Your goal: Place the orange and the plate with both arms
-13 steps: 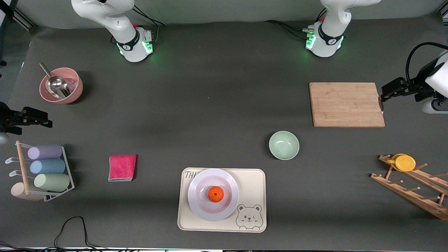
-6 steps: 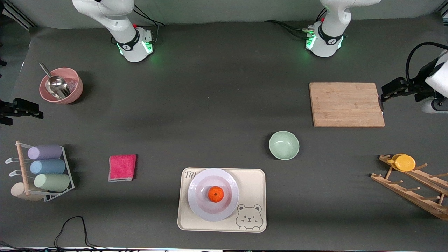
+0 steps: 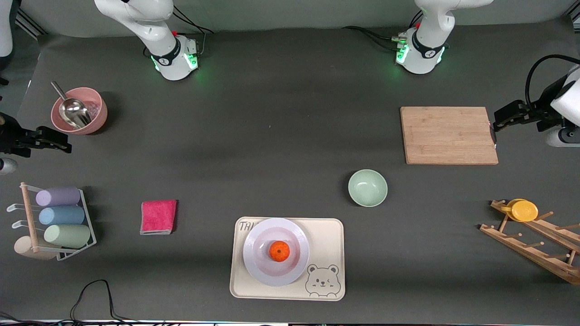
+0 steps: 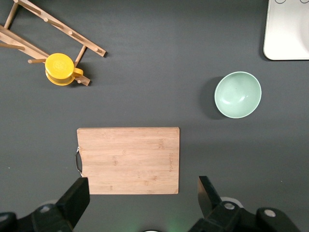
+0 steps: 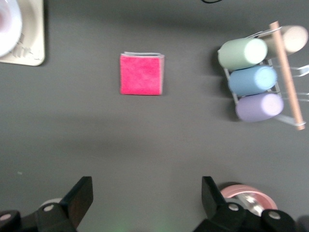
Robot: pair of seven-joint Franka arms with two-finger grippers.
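Note:
The orange sits in the middle of the white plate. The plate rests on the beige bear tray, near the front camera. My left gripper hangs open and empty over the table beside the wooden cutting board, at the left arm's end; it also shows in the left wrist view. My right gripper hangs open and empty over the table's edge at the right arm's end, beside the pink bowl; it also shows in the right wrist view. A sliver of the plate shows there.
A pale green bowl stands between the tray and the cutting board. A pink cloth lies beside the tray. A rack of pastel cups stands beside the cloth. A wooden rack with a yellow cup stands at the left arm's end.
The right gripper drew back toward the table's edge, then came a little way in over the table again. The left arm, orange and plate have not moved.

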